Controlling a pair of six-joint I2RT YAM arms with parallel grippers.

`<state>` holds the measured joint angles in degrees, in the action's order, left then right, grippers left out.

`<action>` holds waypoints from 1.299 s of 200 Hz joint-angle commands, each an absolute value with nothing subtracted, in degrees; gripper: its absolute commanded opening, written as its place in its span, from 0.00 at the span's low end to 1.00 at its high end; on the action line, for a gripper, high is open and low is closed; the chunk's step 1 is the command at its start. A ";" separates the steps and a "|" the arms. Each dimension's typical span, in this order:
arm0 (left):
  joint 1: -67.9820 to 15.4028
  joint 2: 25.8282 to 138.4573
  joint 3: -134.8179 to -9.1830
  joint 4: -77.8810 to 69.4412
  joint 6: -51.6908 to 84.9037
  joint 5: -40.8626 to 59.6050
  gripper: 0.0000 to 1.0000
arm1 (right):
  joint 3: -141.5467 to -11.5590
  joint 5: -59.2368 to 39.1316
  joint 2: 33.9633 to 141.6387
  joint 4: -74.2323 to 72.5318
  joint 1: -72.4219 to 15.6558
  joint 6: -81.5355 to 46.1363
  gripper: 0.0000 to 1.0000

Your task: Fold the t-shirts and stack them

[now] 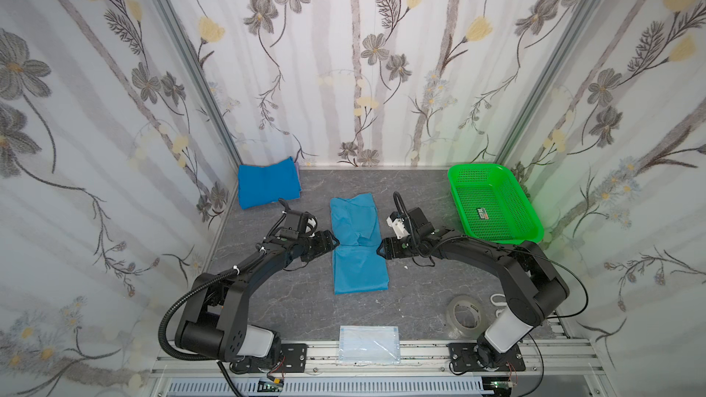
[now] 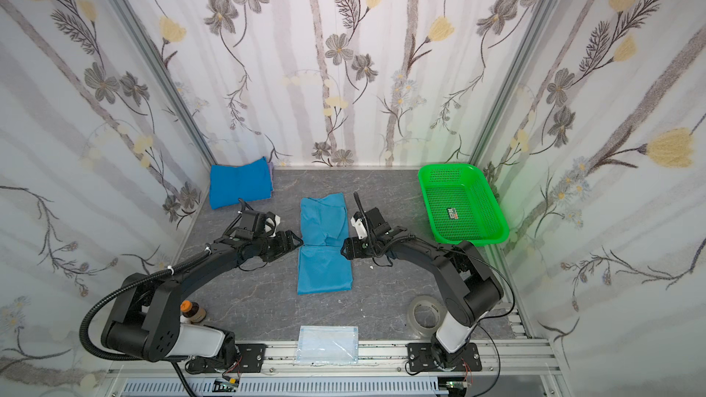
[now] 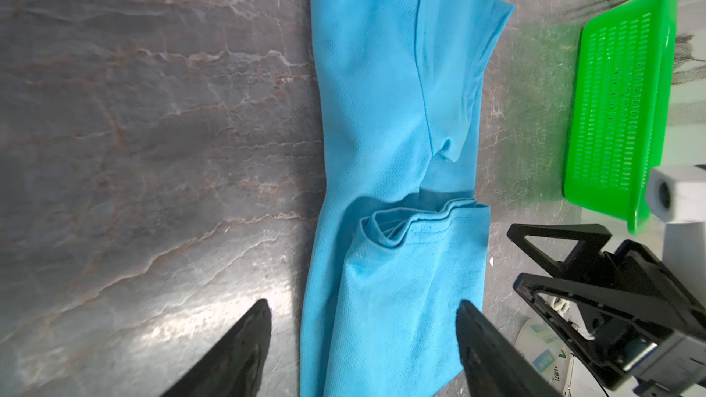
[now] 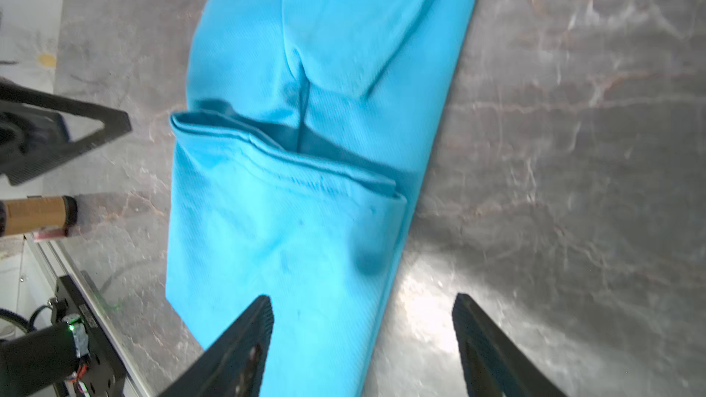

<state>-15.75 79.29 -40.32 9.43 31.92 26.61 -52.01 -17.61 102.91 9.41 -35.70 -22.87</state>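
2 t-shirts lie on the grey marbled table (image 1: pixel 416 292). The deeper blue t-shirt (image 1: pixel 267 183) sits folded in the far left corner. The lighter t-shirt (image 1: pixel 357 273) lies at the centre as a long strip running near to far, with a hem edge across its middle. The left gripper (image 1: pixel 333 244) is at the strip's left edge and the right gripper (image 1: pixel 381 250) at its right edge, both released with jaws spread, grasping nothing. A green basket (image 1: pixel 496 192) stands far right.
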 commanded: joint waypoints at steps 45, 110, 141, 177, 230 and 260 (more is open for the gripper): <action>-23.56 61.88 -23.94 13.86 39.32 25.99 0.73 | -33.64 -20.66 88.33 1.20 -43.68 -27.83 0.75; -28.85 58.46 -18.74 10.30 43.07 23.72 0.54 | -29.59 -20.25 89.96 -7.60 -47.90 -31.51 0.48; -29.17 61.84 -19.16 7.99 43.15 23.36 0.47 | -31.05 -18.82 89.30 -4.00 -47.58 -30.71 0.50; -29.27 65.08 -18.73 5.68 43.40 23.62 0.41 | -31.56 -20.00 94.43 -6.00 -47.47 -31.19 0.47; -29.37 64.75 -18.22 5.50 43.31 24.48 0.07 | -33.01 -19.42 95.74 -6.05 -47.46 -30.62 0.11; -29.44 61.02 -18.20 8.65 43.24 24.07 0.00 | -32.17 -18.93 93.16 -2.28 -48.04 -30.74 0.00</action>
